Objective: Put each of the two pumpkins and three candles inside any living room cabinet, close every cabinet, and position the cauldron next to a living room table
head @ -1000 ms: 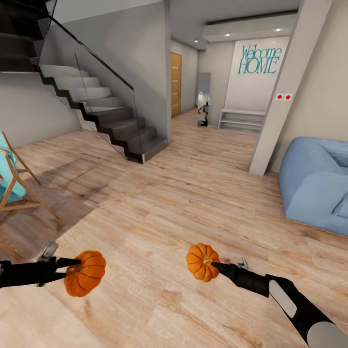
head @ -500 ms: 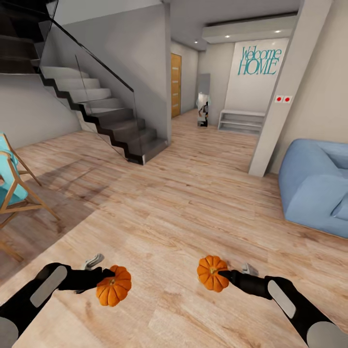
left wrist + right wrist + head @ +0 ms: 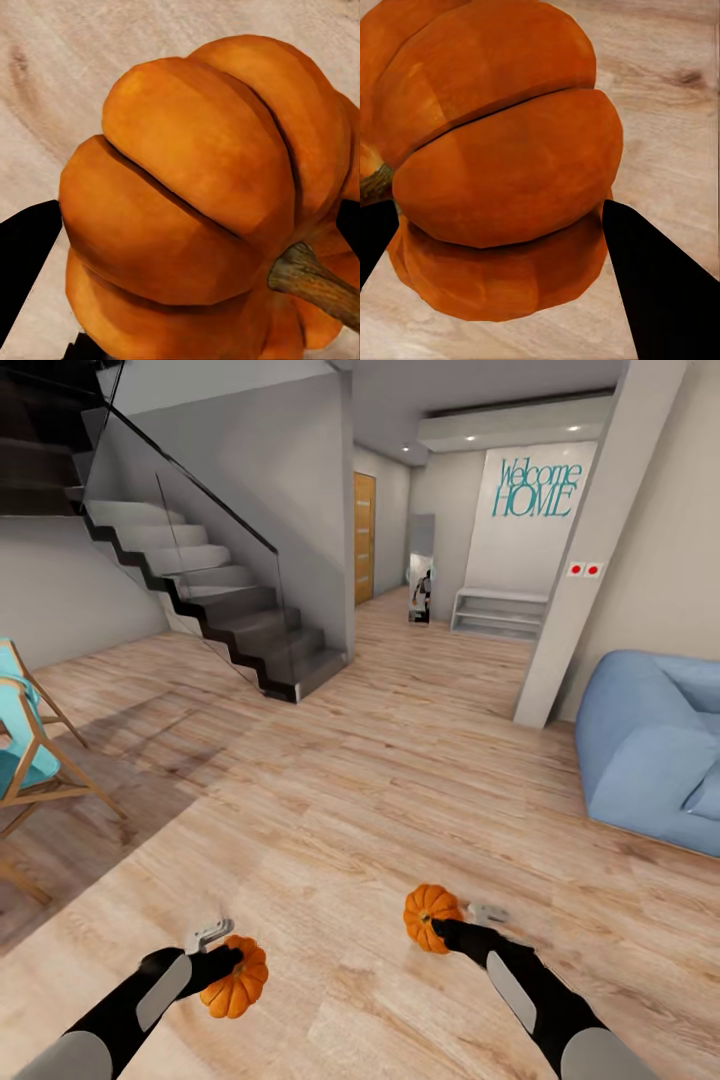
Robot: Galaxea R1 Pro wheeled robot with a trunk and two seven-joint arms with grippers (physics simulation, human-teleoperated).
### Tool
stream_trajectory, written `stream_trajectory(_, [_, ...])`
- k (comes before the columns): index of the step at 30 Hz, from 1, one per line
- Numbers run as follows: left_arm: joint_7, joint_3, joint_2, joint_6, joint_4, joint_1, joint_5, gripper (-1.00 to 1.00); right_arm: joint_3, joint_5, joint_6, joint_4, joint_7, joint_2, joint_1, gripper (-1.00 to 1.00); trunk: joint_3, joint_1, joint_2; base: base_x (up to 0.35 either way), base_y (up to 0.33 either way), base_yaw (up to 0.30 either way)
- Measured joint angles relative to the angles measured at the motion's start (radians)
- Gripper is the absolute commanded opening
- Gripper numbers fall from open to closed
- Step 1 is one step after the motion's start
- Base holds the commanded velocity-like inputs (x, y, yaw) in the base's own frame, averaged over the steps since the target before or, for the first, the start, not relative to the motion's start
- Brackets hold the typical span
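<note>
- Progress: both pumpkins are in hand and off the floor [image 3: 400, 760], so pickup appears done for these two. The cabinet, candles and cauldron are out of sight, so storing, closing and the cauldron step are judged still to come.
- Left gripper [image 3: 228, 968]: jaws pinching the left pumpkin [image 3: 236, 978], held low in front of the robot above the wood floor. In the left wrist view this pumpkin [image 3: 202, 202] sits between dark jaw tips, stem to one side.
- Right gripper [image 3: 440, 928]: jaws pinching the right pumpkin [image 3: 428, 916], likewise carried clear of the floor. In the right wrist view the pumpkin [image 3: 495, 157] is clamped on both flanks.
- Arm pose: both forearms reach forward and slightly inward, the pumpkins well apart.
- Surroundings: staircase [image 3: 220, 610], blue sofa [image 3: 650, 745] and a wooden chair [image 3: 30, 750].
</note>
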Motion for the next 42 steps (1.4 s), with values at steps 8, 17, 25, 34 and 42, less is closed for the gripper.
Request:
stream_trajectory(8, [0.000,-0.004,-0.030,-0.113,0.083,0.000,-0.002,-1.00,0.000,0.009,-0.095,0.006,-0.015,0.015,0.038,-1.00,0.025,-0.031,0.056,0.000,0.000,0.000])
stream_trajectory(17, [0.002,-0.006,-0.035,-0.139,0.127,-0.001,-0.009,-1.00,0.000,0.013,-0.140,0.077,-0.010,0.016,0.047,-1.00,0.053,-0.065,0.119,0.000,0.000,0.000])
stream_trajectory(25, [0.017,-0.003,-0.035,-0.174,0.134,-0.001,-0.007,-1.00,-0.002,0.013,-0.161,0.085,-0.012,0.014,0.047,-1.00,0.066,-0.081,0.147,0.000,0.000,0.000])
stream_trajectory(34, [0.051,-0.002,-0.041,-0.184,0.134,0.000,-0.006,-1.00,-0.001,0.009,-0.184,0.091,-0.013,0.015,0.047,-1.00,0.066,-0.081,0.147,0.000,0.000,0.094])
stream_trajectory(42, [0.053,-0.002,-0.041,-0.194,0.134,0.000,-0.006,-1.00,-0.001,0.010,-0.189,0.108,-0.014,0.017,0.047,-1.00,0.066,-0.081,0.147,0.000,0.000,0.278])
